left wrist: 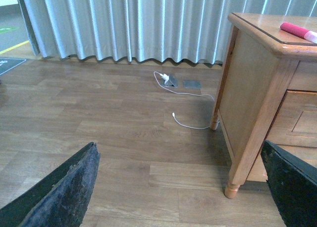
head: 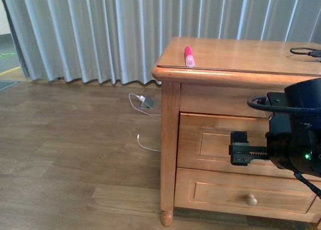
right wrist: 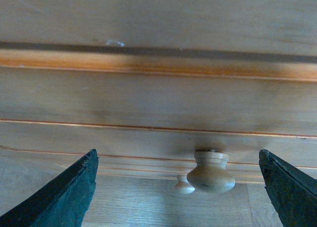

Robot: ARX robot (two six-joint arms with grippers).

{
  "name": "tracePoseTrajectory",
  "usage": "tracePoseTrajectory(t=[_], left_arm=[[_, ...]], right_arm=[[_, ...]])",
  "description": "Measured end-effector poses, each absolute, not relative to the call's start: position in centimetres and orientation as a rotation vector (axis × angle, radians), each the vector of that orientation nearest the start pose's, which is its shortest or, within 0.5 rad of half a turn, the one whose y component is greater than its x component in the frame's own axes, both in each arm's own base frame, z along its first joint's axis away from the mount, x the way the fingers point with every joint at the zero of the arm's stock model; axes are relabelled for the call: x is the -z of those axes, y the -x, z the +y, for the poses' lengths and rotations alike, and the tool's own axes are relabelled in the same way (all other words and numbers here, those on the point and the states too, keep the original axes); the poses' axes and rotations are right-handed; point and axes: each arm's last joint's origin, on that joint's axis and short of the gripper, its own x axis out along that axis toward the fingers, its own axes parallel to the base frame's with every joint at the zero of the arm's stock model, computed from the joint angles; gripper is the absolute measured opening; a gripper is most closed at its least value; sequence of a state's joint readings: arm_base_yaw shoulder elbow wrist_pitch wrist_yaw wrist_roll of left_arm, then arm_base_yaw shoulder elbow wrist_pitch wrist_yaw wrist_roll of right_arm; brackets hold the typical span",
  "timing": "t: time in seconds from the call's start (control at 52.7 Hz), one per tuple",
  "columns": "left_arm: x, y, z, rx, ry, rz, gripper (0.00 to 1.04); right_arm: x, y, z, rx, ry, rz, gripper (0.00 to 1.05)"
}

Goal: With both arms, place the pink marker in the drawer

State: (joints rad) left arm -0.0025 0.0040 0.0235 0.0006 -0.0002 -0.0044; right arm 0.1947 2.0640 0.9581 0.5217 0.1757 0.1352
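My right arm [head: 296, 134] stands directly in front of the drawer [head: 210, 144]. Its black wrist is level with the drawer front, and a small green light [head: 306, 155] is lit on the housing. The right end effector [right wrist: 177, 157] faces the drawer front squarely with its jaws spread wide. Its fingers [right wrist: 64, 192] sit one to each side of the drawer's knob [right wrist: 210, 171], neither touching it, and I can't judge how far short of the drawer front they are. My left arm doesn't show on the front camera. The left end effector [left wrist: 179, 145] is likewise spread wide and holds nothing. It is well off to the left of the drawer and turned partly towards it.
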Motion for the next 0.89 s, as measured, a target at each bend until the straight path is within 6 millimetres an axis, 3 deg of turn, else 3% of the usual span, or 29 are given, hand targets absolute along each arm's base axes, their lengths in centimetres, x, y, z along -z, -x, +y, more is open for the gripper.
tracePoseTrajectory(t=[0.399, 0.626, 0.778, 0.892], left_arm=[[-17.1, -9.6, 0.0, 0.002, 0.004, -0.020, 0.99], [-17.1, -9.6, 0.0, 0.002, 0.004, -0.020, 0.99], [-17.1, -9.6, 0.0, 0.002, 0.004, -0.020, 0.99], [-17.1, -9.6, 0.0, 0.002, 0.004, -0.020, 0.99]], right_arm=[[-7.9, -38.7, 6.4, 0.039, -0.029, 0.586, 0.95], [-7.9, -38.8, 6.0, 0.050, -0.025, 0.589, 0.51], [-7.8, -38.8, 6.0, 0.032, -0.005, 0.596, 0.27], [-7.8, -38.7, 6.0, 0.024, 0.015, 0.604, 0.23]])
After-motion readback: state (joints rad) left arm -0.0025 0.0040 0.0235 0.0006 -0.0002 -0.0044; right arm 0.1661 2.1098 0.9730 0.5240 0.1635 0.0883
